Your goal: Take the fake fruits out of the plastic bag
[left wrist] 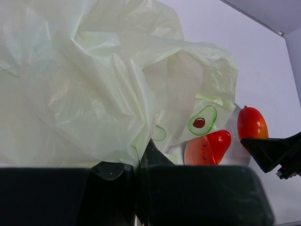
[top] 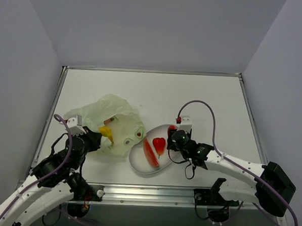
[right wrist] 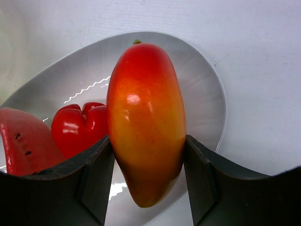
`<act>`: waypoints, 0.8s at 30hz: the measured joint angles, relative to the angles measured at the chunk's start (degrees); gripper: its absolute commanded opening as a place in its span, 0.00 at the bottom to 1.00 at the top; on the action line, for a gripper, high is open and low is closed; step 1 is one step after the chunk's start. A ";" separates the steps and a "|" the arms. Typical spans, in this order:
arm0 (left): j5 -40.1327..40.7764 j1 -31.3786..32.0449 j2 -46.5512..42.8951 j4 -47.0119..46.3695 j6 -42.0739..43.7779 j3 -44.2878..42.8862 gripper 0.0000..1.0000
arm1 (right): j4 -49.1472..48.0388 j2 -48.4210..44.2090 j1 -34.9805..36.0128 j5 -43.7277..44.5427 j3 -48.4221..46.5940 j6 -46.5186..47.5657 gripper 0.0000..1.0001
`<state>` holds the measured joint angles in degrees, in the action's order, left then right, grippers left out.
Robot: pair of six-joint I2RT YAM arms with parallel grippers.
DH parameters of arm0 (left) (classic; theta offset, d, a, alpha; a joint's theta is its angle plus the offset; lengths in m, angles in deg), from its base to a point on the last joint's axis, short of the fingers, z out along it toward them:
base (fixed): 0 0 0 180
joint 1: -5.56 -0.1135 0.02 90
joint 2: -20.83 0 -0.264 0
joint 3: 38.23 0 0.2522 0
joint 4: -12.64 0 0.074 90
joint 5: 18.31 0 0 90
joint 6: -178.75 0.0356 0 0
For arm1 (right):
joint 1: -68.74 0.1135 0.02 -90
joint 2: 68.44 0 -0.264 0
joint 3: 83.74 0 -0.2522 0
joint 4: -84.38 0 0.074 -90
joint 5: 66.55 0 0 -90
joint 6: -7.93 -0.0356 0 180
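Observation:
The pale yellow-green plastic bag (top: 115, 118) lies crumpled at the left and fills the left wrist view (left wrist: 94, 84). A yellow banana (top: 107, 132) shows at its near edge. My left gripper (top: 95, 138) is shut, pinching a fold of the bag (left wrist: 136, 167). My right gripper (top: 173, 132) is shut on an orange-red mango-like fruit (right wrist: 146, 122), held upright over the right end of the white oval plate (right wrist: 207, 89). A red watermelon slice (top: 149, 153) and a red pepper-like piece (top: 159, 144) lie on the plate. The other fruits are hidden.
The white oval plate (top: 137, 164) sits right of the bag, touching its edge. The bag carries avocado prints (left wrist: 202, 120). The table's metal rim (top: 152, 191) runs along the near edge, and grey walls close in the sides.

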<state>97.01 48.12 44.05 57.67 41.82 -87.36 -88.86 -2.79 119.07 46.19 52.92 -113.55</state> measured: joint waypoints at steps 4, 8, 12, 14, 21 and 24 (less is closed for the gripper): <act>0.02 0.00 -0.44 2.73 -0.11 -1.42 0.02 | 0.02 0.76 0.00 0.15 0.00 0.02 0.76; 0.20 0.00 -1.95 4.42 -0.24 -2.10 0.02 | 1.27 -0.31 0.02 0.42 -0.59 0.39 0.75; 0.44 0.00 -2.49 5.77 -0.22 -2.71 0.02 | 3.30 -2.51 2.64 2.54 -4.57 2.21 0.49; 0.52 0.00 -2.51 6.03 -0.22 -2.93 0.02 | 2.73 -2.36 6.14 3.06 -8.07 3.32 0.25; 0.74 0.00 -3.69 7.82 -0.31 -3.93 0.02 | -14.03 14.93 13.99 -5.86 -19.82 5.14 0.20; 0.76 0.00 -5.25 8.96 -0.50 -3.93 0.02 | -18.69 25.38 15.63 -7.78 -23.47 5.53 0.32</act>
<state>97.77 48.12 38.81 66.63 41.31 -91.30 -107.55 22.59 134.70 38.41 29.44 -108.02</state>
